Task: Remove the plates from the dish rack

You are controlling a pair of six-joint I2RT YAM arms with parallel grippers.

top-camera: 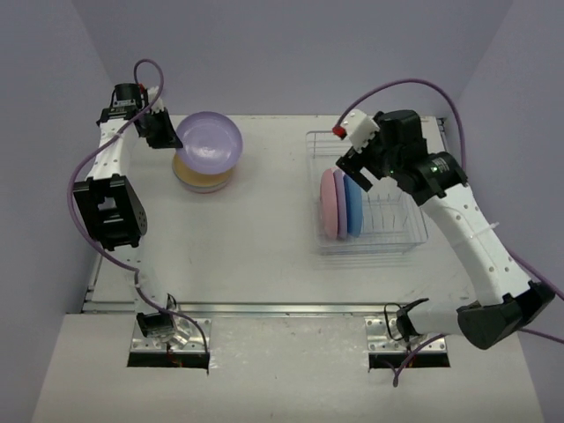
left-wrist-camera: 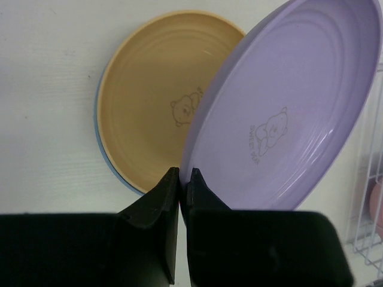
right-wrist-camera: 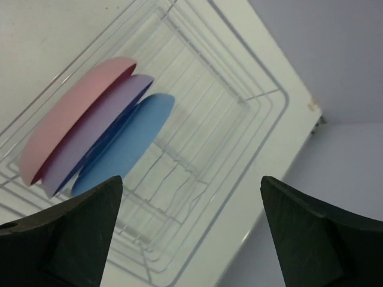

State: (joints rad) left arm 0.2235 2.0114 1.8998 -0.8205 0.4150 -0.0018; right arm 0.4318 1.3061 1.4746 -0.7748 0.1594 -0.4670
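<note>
The white tabletop (top-camera: 264, 238) is closed in by lilac walls on its left, far and right sides. A broad bare strip of it runs between the stack on the far left and the dish rack (top-camera: 388, 249) on the right. The rack's far end lies close to the tabletop's far edge, and its right side is near the right edge.

Three plates stand on edge at the left end of the rack, packed side by side. They are a pink plate (top-camera: 328, 204) outermost, a lilac rack plate (top-camera: 340, 201) in the middle and a blue rack plate (top-camera: 354, 207) on the right. To the right of them the rack shows only wire dividers.

On the far left a yellow plate (left-wrist-camera: 161, 101) lies flat on a lower blue plate (left-wrist-camera: 105, 161), of which only the rim peeks out. That makes three visible in the stack, with a pink rim below the blue one. One lifted lilac plate (left-wrist-camera: 287, 113) hangs tilted over the right part of that stack, so seven plates show in all.

The left pincer (left-wrist-camera: 182, 179) is pinched narrow on the near-left rim of the lifted lilac plate. The right pincer (right-wrist-camera: 191, 230) is spread wide and holds nothing. It hovers above the far end of the blue rack plate without touching it.
</note>
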